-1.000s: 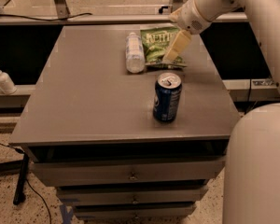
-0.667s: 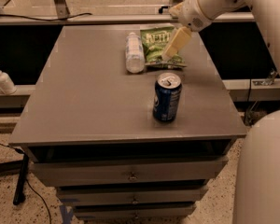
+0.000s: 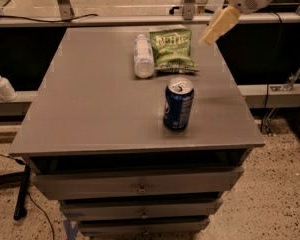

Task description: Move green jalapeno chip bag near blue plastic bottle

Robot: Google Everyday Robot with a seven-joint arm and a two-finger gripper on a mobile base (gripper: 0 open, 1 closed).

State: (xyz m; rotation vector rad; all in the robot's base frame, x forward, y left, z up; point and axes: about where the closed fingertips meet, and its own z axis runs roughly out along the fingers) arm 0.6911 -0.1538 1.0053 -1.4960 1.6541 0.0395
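Observation:
The green jalapeno chip bag (image 3: 172, 49) lies flat at the back of the grey table (image 3: 90, 104), its white lettering facing up. The blue plastic bottle (image 3: 143, 56) lies on its side right beside the bag's left edge, close to touching it. My gripper (image 3: 219, 25) hangs above the table's back right corner, to the right of the bag and clear of it, holding nothing.
A dark blue soda can (image 3: 178, 104) stands upright in front of the bag. A white pump dispenser bottle (image 3: 2, 85) sits on a ledge to the left of the table. Drawers (image 3: 140, 186) are below the tabletop. A metal rail runs behind the table.
My gripper has lifted up and to the right, away from the chip bag, which stays lying beside the bottle. The arm has pulled back partly out of the view.

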